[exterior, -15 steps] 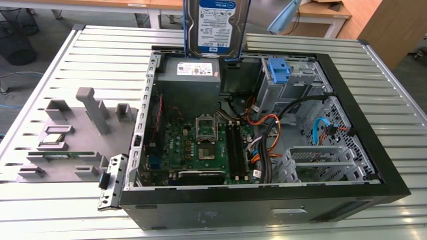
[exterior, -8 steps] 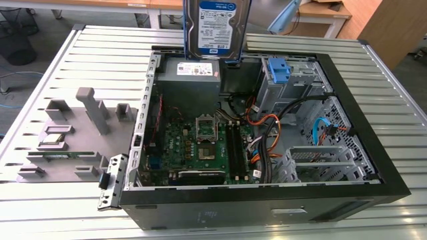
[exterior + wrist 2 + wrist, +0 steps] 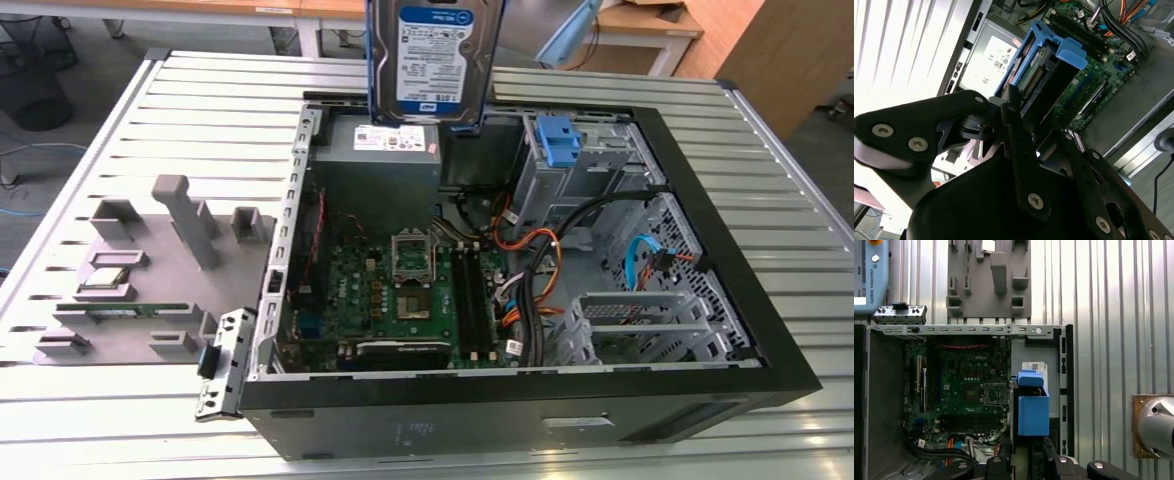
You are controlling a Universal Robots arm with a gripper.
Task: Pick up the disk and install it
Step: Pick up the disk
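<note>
1. Black claw [image 3: 1030,111] linkages lie nearest the lens in the second wrist view. Its fingers [image 3: 1014,115] are closed against the disk [image 3: 1040,75], which juts out from between them edge-on, with a blue rail along its side.
2. Exterior view: the disk's white-and-blue label face stands upright, hanging clear above the rear of the open computer case [image 3: 441,430] and over the grey power-supply box [image 3: 380,150].
3. Same view: a bare blue bracket [image 3: 558,140] sits in the drive cage, to the exterior view's right of the disk.
4. First wrist view: the line of sight runs down past the disk's blue rail onto the motherboard [image 3: 961,385]. Beyond the case, a grey fixture plate [image 3: 989,305] lies on the slatted worktop [image 3: 1104,315].
5. Second wrist view: the gripped disk hangs apart from the power-supply box beneath it.
</note>
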